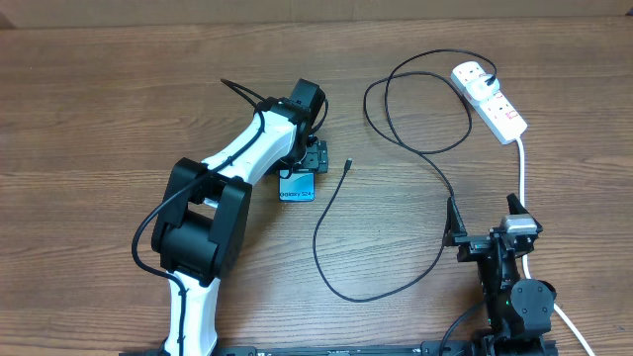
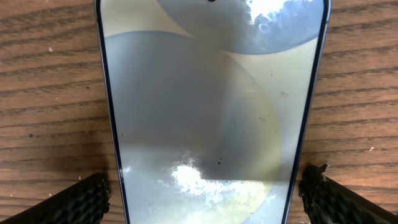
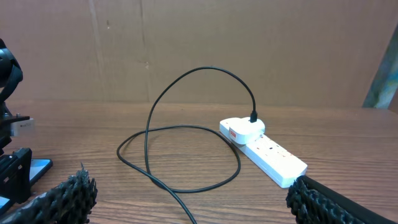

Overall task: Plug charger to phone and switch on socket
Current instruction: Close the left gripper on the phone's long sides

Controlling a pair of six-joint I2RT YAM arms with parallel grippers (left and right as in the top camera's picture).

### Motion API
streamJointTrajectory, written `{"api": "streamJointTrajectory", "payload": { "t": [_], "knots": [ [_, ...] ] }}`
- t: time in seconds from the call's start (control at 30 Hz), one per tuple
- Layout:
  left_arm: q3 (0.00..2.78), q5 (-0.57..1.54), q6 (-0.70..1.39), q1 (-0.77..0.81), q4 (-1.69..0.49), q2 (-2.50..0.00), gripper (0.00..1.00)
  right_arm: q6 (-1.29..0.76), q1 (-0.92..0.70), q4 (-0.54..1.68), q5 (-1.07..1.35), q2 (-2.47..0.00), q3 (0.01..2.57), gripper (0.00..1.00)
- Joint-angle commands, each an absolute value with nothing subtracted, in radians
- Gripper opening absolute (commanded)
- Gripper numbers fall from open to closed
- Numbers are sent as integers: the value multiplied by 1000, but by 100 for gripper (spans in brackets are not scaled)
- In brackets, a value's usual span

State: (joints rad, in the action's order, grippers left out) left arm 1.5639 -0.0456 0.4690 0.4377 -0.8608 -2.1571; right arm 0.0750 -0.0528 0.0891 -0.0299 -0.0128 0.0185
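Observation:
The phone (image 1: 297,191) lies flat on the wooden table, its blue end with dark text showing below my left gripper (image 1: 308,158). In the left wrist view the phone's screen (image 2: 205,93) fills the frame, and my left gripper (image 2: 205,196) is open, one finger on each side of it with small gaps. The black charger cable (image 1: 331,272) loops across the table. Its connector tip (image 1: 348,164) lies free to the right of the phone, and its plug (image 1: 491,78) sits in the white socket strip (image 1: 499,109). My right gripper (image 1: 483,229) is open and empty, raised at the near right.
In the right wrist view the socket strip (image 3: 270,154) and cable loop (image 3: 186,180) lie ahead of my open fingers (image 3: 186,199), with a brown cardboard wall (image 3: 249,50) behind them. The strip's thick white cord (image 1: 522,173) runs down past the right arm.

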Motion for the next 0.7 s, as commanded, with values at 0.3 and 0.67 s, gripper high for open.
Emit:
{"api": "streamJointTrajectory", "payload": {
  "t": [0.3, 0.67],
  "knots": [
    [1553, -63, 472, 430, -867, -2188, 90, 76, -48, 82, -29, -7, 8, 100],
    [1553, -63, 472, 430, -867, -2188, 82, 76, -48, 82, -28, -7, 8, 100]
  ]
}}
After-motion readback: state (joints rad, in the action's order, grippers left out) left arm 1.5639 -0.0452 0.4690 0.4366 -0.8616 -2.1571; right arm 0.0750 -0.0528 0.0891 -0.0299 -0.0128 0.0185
